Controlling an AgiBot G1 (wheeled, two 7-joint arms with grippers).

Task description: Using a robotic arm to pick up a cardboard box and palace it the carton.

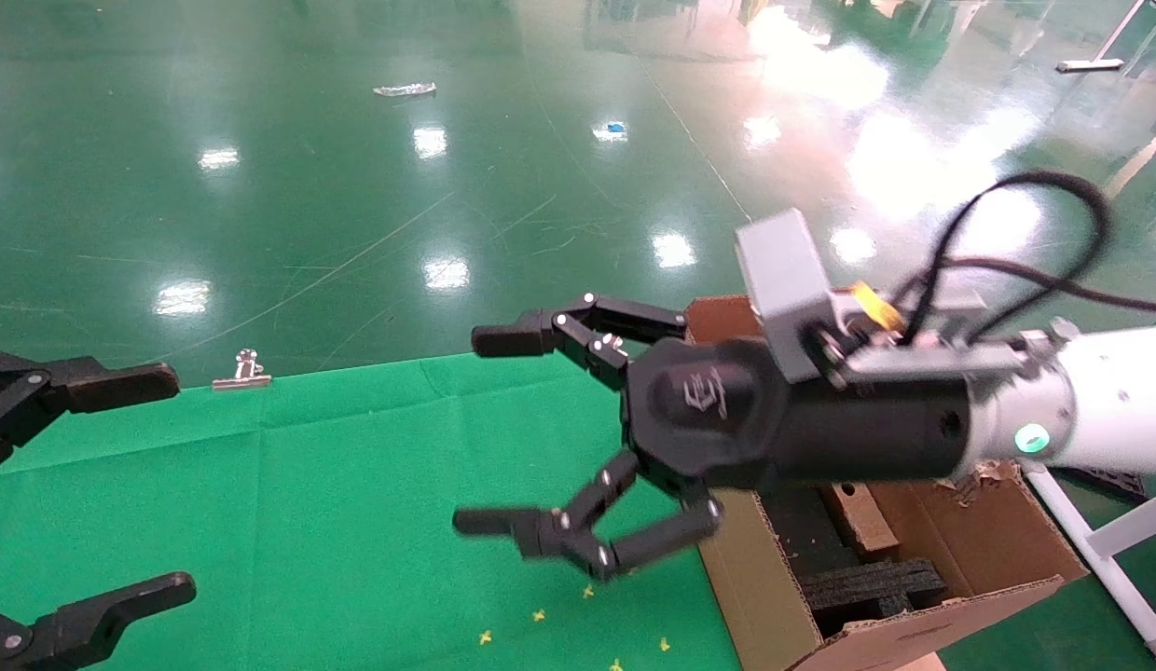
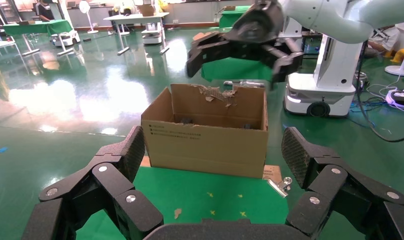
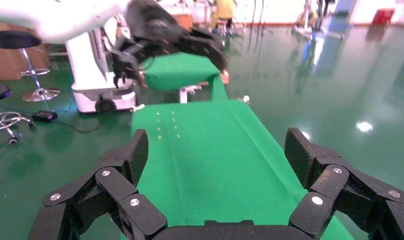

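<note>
Right claw spread wide and empty, raised beside the carton

Hung above the green surface (image 1: 336,485) at the end of the robotic arm (image 1: 1091,410): right claw (image 1: 489,431), fingers far apart, gripping nothing. Stood just behind and partly beneath that claw's black body: the carton (image 1: 764,596), open-topped, torn along its flaps, black foam (image 1: 876,582) inside. Lay inside the carton, below the wrist, leaning against the foam: a narrow brown slab with a round hole, apparently the cardboard box (image 1: 856,514). Parked well away across the surface from the right claw: left claw (image 1: 172,485), also spread wide and empty. Clamped at the surface's far edge: a metal clip (image 1: 242,369)
</note>
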